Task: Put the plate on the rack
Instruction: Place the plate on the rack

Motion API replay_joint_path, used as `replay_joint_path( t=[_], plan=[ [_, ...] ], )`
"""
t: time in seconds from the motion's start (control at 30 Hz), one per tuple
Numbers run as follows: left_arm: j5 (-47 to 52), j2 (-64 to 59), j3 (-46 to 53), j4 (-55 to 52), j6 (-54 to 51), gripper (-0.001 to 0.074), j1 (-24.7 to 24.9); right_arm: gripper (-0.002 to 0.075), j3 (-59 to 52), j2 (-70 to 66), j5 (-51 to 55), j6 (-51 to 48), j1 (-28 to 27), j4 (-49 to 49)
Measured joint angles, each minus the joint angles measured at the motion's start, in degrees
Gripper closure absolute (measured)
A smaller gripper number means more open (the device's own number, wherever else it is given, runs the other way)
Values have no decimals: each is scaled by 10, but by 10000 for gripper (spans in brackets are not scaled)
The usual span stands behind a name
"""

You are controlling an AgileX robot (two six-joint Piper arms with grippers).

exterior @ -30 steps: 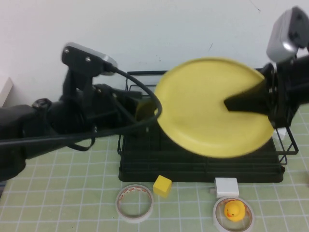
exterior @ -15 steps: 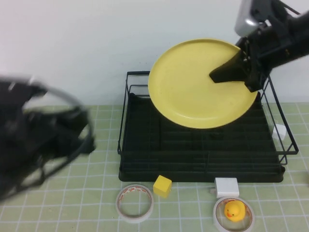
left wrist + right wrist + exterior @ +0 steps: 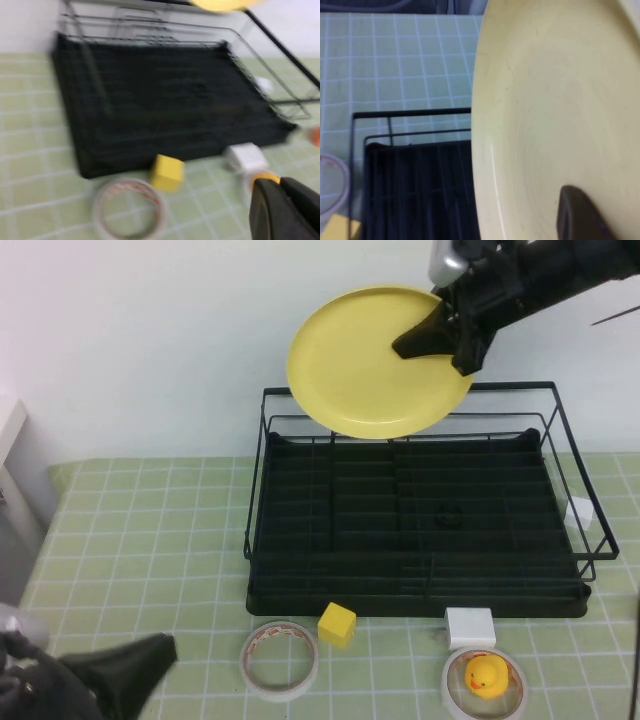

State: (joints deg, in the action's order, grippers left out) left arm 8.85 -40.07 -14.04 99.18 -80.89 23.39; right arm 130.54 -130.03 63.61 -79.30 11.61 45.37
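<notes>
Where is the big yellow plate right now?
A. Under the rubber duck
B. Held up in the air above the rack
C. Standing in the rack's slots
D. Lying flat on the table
B: the right gripper is shut on the plate, holding it tilted in the air above the far rail of the rack, clear of its slots. The left gripper is high above the table's near left corner, holding nothing.

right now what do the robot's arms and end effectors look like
Both arms are matte black. The right end effector, up over the rack's back rail, has dark wedge-shaped fingers tapering to a point, with a silver-grey camera housing above its wrist. The left end effector, high above the near left table edge, is a black tapered shape; its fingers look wedge-shaped and matte black. No markings visible.
</notes>
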Motion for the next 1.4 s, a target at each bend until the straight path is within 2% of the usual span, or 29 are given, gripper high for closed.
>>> replay_joint_path(
  t=[0.2,0.53,1.4],
  plan=[
    [76,2,8,-3,-2,735,0,570,93,-90,-4,16,0,15],
    [119,2,8,-7,-5,735,0,570,130,-166,-137,17,0,76],
    [140,2,8,-11,-24,735,0,569,136,-216,-90,17,0,54]
  ],
)
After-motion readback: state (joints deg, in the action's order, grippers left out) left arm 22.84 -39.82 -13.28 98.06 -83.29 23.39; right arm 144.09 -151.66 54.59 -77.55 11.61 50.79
